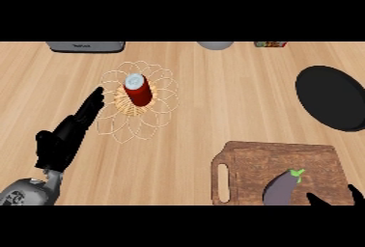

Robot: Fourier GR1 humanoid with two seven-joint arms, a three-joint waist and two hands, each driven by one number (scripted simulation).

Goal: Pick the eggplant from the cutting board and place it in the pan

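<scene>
A dark purple eggplant (279,188) with a green stem lies on the brown wooden cutting board (249,161) at the lower right. The black pan (331,99) sits at the right edge, farther back on the counter. Only the fingertips of my right hand (335,199) show at the bottom right, just right of the eggplant and apart from it; they look spread. My left hand (68,137) stands open at the left, fingers straight and pointing up, resting beside the wire basket.
A wire basket (160,120) holds a red can (137,89) at centre left. At the back edge stand a grey appliance (85,46), a grey round object (215,45) and a small colourful box (271,44).
</scene>
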